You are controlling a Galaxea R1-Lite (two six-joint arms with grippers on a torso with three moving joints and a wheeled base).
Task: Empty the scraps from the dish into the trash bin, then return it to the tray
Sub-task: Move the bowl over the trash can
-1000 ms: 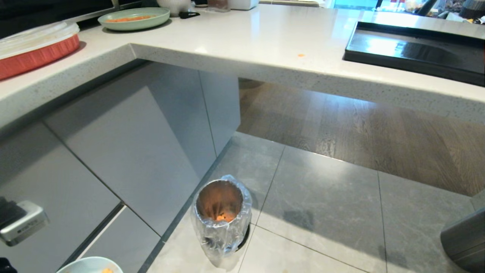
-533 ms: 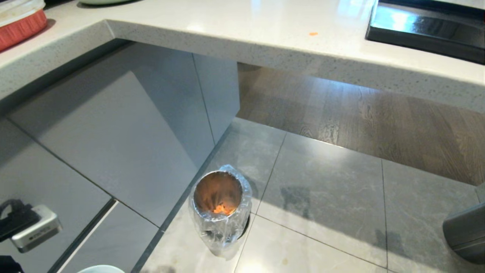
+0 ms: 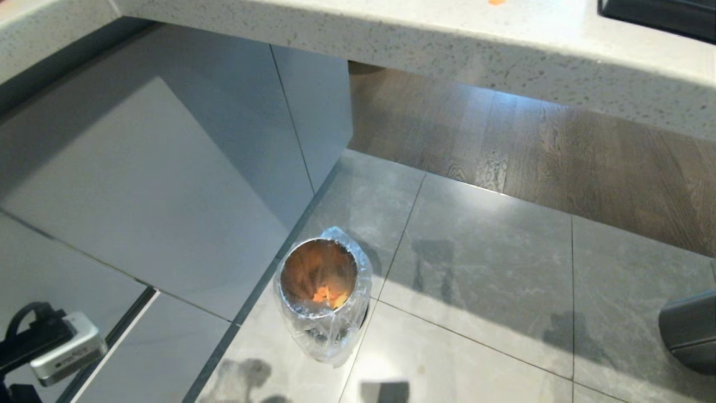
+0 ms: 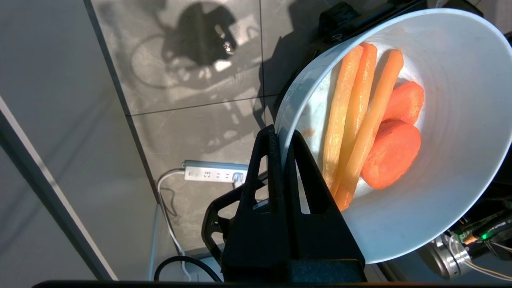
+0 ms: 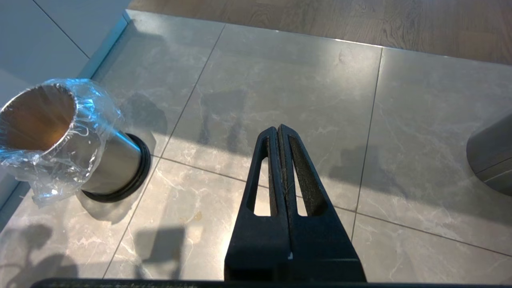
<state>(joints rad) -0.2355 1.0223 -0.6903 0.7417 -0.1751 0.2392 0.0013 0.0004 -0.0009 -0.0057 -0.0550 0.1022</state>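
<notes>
In the left wrist view the pale blue dish is held tilted over the floor, my left gripper shut on its rim. The scraps, carrot slices and yellow-orange sticks, lie inside it. The dish is out of the head view, where only my left wrist's camera block shows at the lower left. The trash bin stands on the tiles by the cabinet with orange pieces at its bottom. Its steel wall shows in the right wrist view. My right gripper is shut and empty above the tiles beside the bin. A corner of the black tray sits on the counter.
The stone counter edge overhangs grey cabinet fronts. A brushed-steel cylinder bin stands at the right on the tiles. A white power strip with cables lies on the floor below the dish. An orange bit lies on the countertop.
The head view has tilted down, so the plate and red container slid up out of the picture. The dish left its bottom edge. The trash bin has not moved.
</notes>
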